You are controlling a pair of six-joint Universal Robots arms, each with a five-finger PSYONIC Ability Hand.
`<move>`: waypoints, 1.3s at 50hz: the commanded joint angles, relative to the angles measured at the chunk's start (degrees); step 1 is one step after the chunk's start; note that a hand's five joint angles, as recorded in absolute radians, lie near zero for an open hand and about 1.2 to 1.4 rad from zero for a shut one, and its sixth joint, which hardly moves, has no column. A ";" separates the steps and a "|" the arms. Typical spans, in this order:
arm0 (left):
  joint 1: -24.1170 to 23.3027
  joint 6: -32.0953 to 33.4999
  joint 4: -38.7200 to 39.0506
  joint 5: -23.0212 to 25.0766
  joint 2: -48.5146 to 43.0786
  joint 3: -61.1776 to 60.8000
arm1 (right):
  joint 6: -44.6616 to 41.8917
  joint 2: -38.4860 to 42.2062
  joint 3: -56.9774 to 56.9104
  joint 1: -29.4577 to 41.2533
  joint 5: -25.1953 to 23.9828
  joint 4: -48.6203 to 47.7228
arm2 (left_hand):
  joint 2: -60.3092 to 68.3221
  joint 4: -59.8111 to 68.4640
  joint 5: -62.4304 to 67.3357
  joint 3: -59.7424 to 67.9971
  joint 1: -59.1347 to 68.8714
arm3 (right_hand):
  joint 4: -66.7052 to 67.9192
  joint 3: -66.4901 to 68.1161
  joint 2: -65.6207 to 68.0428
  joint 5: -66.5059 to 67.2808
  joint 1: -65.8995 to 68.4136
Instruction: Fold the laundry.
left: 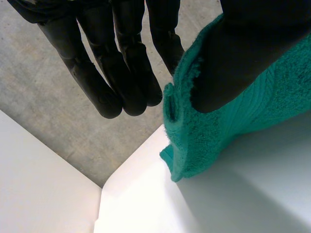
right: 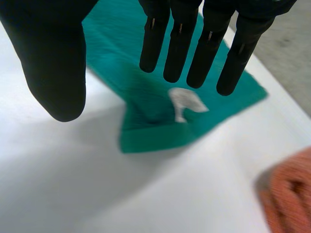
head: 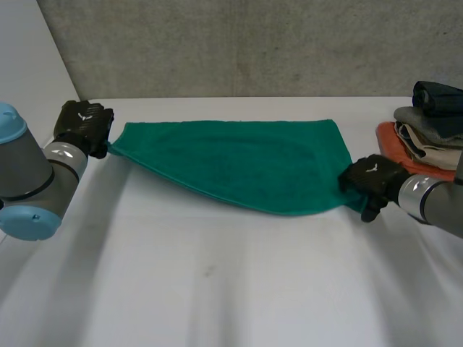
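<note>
A towel [head: 239, 163] spans the table [head: 217, 289] — clothes pile [head: 430, 126] at right.

Concrete wall [head: 253, 43] (grey), wht tbl [head: 217, 289]

the towel [head: 239, 163] is green terry cloth with a nubby, matt looped pile, denser along its hemmed edge. a small white tag [right: 187, 102] on it may be smooth woven fabric, but it is too blurred to be sure. the left hand [left: 116, 73] and right hand [right: 177, 53] are black and smooth with a dull, rubbery sheen. the counter [head: 217, 289] is white, smooth and matt. the wall [head: 253, 43] is rough, pitted concrete. the orange cloth [right: 289, 194] looks coarse and nubby.
</note>
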 commanded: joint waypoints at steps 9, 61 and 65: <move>0.33 -1.16 -0.48 -0.05 0.29 1.56 | 3.79 6.96 -4.44 3.11 0.76 -5.80 | 11.29 11.32 12.92 11.70 12.89 | 2.38 2.28 2.53 2.17 2.76; -2.48 27.14 -38.82 3.12 11.73 -10.32 | -16.35 -3.15 -5.76 2.84 18.08 25.68 | 11.29 11.32 12.92 11.70 12.89 | 44.63 44.52 44.77 44.41 45.01; -4.94 25.82 -34.59 0.31 3.74 -1.01 | -11.33 1.16 -10.24 4.60 19.92 16.98 | 11.29 11.32 12.92 11.70 12.89 | 44.63 44.52 44.77 44.41 45.01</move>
